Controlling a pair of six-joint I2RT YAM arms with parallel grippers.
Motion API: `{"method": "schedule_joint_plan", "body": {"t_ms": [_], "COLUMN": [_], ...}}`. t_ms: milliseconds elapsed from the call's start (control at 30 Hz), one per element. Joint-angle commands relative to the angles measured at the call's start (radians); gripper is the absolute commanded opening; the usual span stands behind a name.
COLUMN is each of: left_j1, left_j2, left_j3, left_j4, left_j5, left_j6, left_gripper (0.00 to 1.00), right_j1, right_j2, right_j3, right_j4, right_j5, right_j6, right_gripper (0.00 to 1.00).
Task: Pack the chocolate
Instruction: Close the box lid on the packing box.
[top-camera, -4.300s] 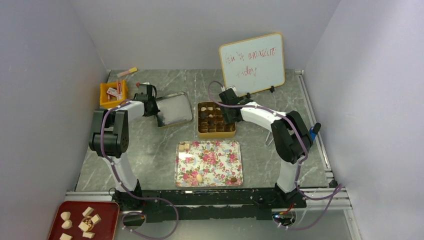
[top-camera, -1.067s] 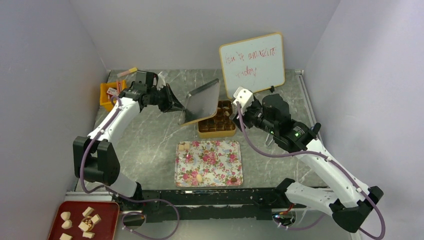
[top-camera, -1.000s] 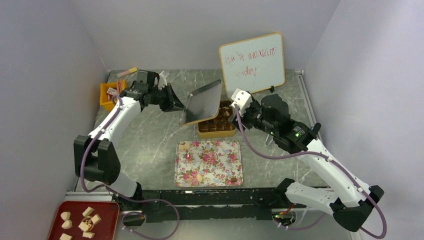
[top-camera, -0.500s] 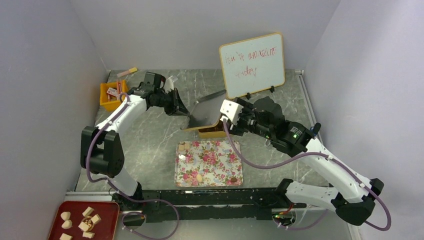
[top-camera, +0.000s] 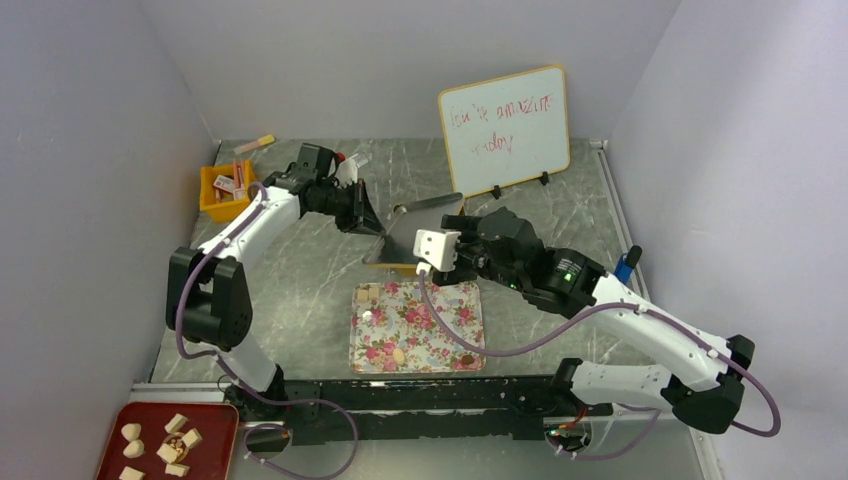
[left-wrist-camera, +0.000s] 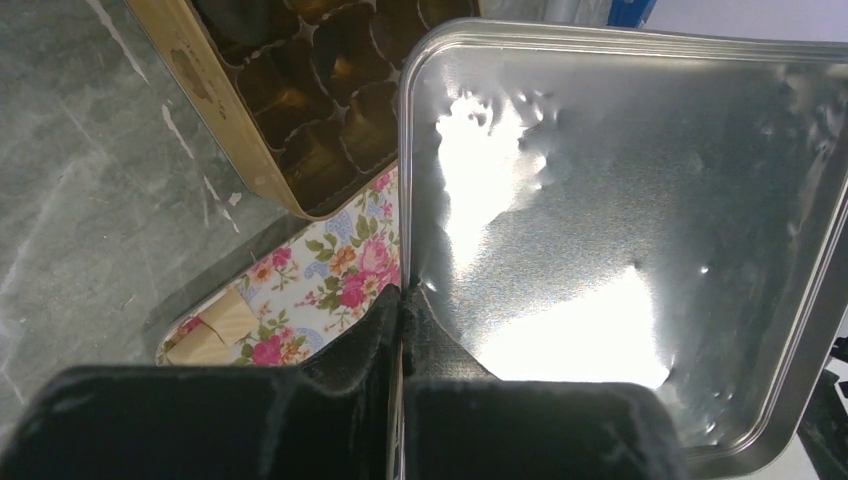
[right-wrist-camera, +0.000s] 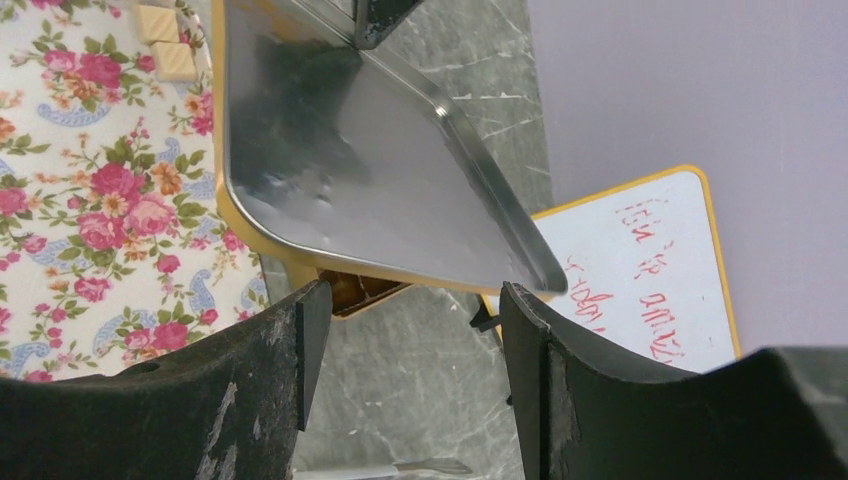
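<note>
Top external: left jaws are pressed together on the left rim of the silver lid (top-camera: 420, 225), holding it tilted just above the gold box (top-camera: 398, 267) at mid-surface. Most of the chocolate (top-camera: 370, 293) is presumably in that box and hidden, with a few pieces on the floral tray (top-camera: 440, 330) just near of it. Right jaws are spread and empty at the lid's near-right side, so the lid lies just far-left of them; the right arm is nearer its free edge, and seating it likely turns on rim lining up over rim.
</note>
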Motion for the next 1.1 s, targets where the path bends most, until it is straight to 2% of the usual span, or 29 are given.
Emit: {"method": "schedule_joint_plan", "body": {"t_ms": [0, 433, 600, 800, 933, 1033, 1067], "left_j1": [-0.017, -0.037, -0.039, -0.039, -0.039, -0.039, -0.039], "left_j2": [0.019, 0.060, 0.059, 0.042, 0.035, 0.034, 0.036], "left_j3": [0.061, 0.127, 0.141, 0.126, 0.113, 0.115, 0.116], "left_j4": [-0.026, -0.071, -0.069, -0.049, -0.032, -0.025, -0.025], "left_j5": [0.057, 0.088, 0.105, 0.115, 0.122, 0.111, 0.104], "left_j6": [0.057, 0.117, 0.124, 0.124, 0.114, 0.101, 0.096], "left_gripper": [0.05, 0.05, 0.05, 0.05, 0.05, 0.05, 0.05], "right_j1": [0.041, 0.060, 0.060, 0.061, 0.060, 0.061, 0.061], "right_j2": [0.004, 0.047, 0.063, 0.096, 0.094, 0.084, 0.081], "right_j3": [-0.003, -0.012, -0.005, 0.018, 0.019, 0.012, 0.009], "right_j4": [0.031, 0.041, 0.037, 0.031, 0.041, 0.055, 0.059], "right_j5": [0.057, 0.082, 0.085, 0.108, 0.126, 0.131, 0.135], "right_j6": [-0.062, -0.129, -0.136, -0.132, -0.127, -0.125, -0.122], "right_gripper": [0.66, 0.66, 0.60, 0.32, 0.21, 0.01, 0.00]}}
